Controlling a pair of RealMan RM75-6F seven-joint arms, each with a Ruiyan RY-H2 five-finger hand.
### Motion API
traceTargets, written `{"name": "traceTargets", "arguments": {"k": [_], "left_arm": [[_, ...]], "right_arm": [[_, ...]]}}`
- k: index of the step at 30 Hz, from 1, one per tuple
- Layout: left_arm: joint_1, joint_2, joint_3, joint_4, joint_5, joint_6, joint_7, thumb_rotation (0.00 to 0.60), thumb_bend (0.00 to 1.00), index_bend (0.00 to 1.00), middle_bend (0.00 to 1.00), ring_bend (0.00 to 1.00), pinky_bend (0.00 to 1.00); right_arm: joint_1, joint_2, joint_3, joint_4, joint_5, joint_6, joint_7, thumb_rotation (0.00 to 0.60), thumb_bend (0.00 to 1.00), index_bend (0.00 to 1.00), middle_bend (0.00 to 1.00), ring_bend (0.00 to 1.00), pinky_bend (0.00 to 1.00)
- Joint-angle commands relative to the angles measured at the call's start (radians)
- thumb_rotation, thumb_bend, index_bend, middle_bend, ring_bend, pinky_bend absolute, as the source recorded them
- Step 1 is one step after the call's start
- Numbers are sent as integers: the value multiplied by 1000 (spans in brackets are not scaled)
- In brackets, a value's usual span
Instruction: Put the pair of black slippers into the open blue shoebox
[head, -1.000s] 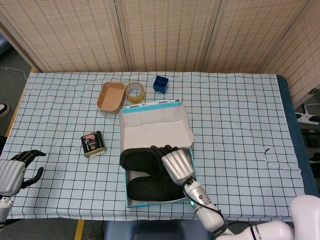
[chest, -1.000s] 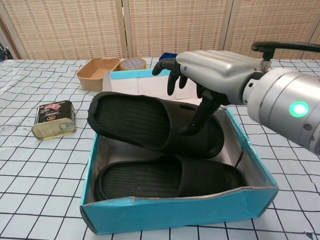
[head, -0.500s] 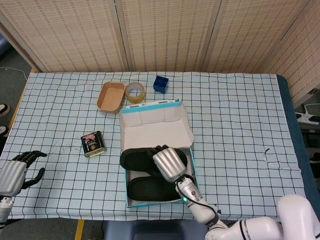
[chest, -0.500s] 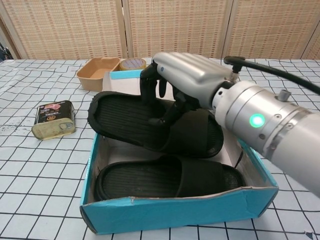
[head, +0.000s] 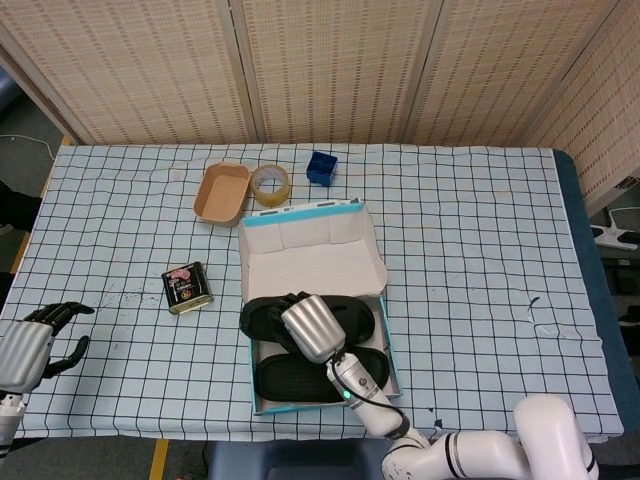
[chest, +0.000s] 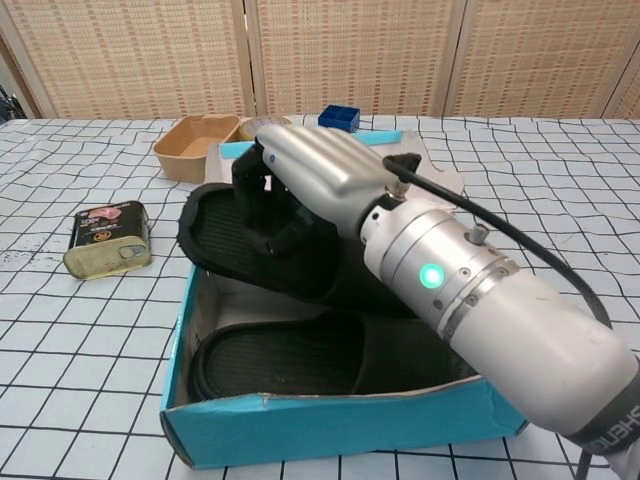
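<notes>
The open blue shoebox (head: 252, 378) (chest: 340, 425) stands at the table's near middle, its lid (head: 310, 255) folded back. One black slipper (chest: 300, 355) (head: 285, 382) lies flat on the box floor. The other black slipper (chest: 215, 235) (head: 262, 316) lies tilted across it, with one end over the box's left wall. My right hand (head: 310, 328) (chest: 305, 180) is above this upper slipper, its dark fingers (chest: 252, 195) bent down and touching the footbed, not closed around it. My left hand (head: 30, 345) hangs at the near left table edge, fingers apart and holding nothing.
A small tin can (head: 187, 287) (chest: 105, 237) lies left of the box. Behind the lid are a tan tray (head: 222, 193), a roll of tape (head: 270, 184) and a small blue container (head: 321, 166). Checked cloth covers the table.
My right hand has slid left along the upper slipper, from its strap end to its footbed. The slipper has hardly moved. The left hand has stayed put.
</notes>
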Motion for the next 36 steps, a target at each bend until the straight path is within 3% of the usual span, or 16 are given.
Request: {"name": "traceTargets", "arguments": {"k": [1,21,28,36], "left_arm": [[0,0,-1,-1,-2,0,-1,600,420,331,334,316,443],[-3,0,-2,1,-6,-6,-3,600,420,331,335,316,444],[-6,-1,-2,4,-7,-13,-5,600,420,331,335,316,444],[-6,-2,-2,2,-6,-11,-2,600,421,331,334,316,444]], "right_arm": [[-18,-1,-27,35,7,-25,23,600,359,649,533,473,559],[-71,35,-84,55,34,-125,79,600,359,649,533,473,559],[-80,51,-69,-7,-39,-79,114,600,359,649,533,473,559],[-84,91,-17,-136,-70,-25,57,600,359,649,533,473,559]]}}
